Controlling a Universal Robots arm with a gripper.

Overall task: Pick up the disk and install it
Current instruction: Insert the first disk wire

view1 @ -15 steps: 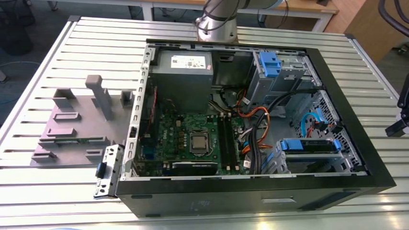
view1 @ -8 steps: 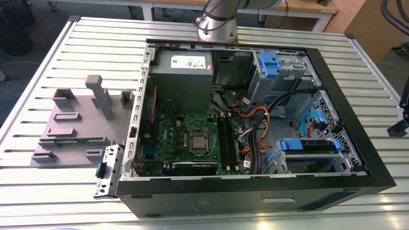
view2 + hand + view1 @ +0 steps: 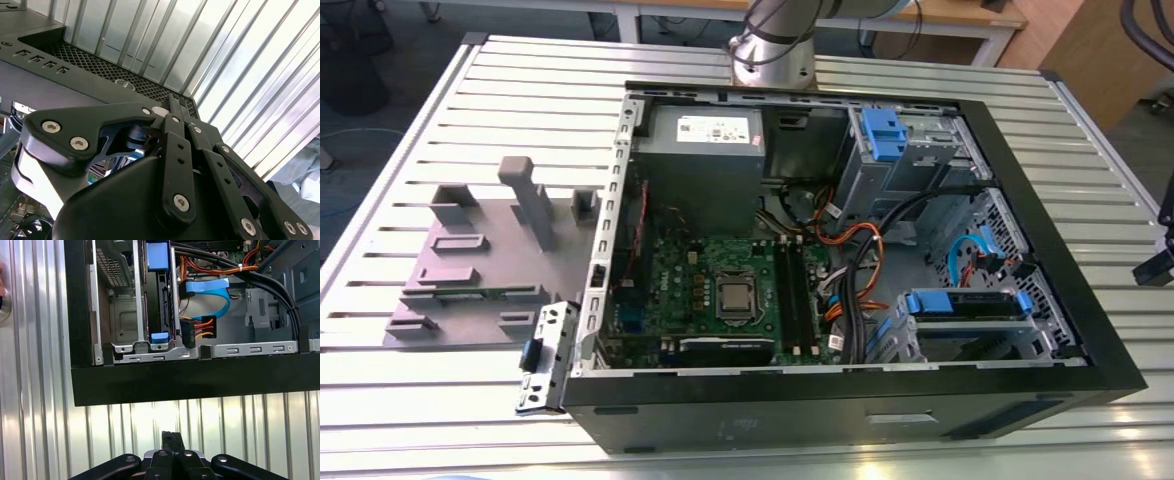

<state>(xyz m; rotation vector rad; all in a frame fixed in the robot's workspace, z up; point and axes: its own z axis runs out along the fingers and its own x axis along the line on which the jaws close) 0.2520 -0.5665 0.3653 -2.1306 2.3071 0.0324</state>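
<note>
You have one open computer case [image 3: 854, 405] on the tabletop [image 3: 520, 90]; inside the case you count one grey power supply [image 3: 704, 150], one green motherboard [image 3: 720, 285], one disk [image 3: 967, 303] in a blue frame and one other blue carrier [image 3: 881, 135]; just outside the case, one grey fixture [image 3: 474, 265] and one metal bracket [image 3: 540, 355]; one pincer [image 3: 172, 437] near the case.

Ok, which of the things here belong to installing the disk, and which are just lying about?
Job: disk, blue-framed, standing in a drive bay; computer case, open; gripper, shut, empty, outside the case.
Lying about: grey fixture on the table; metal bracket by the case's corner.
</note>
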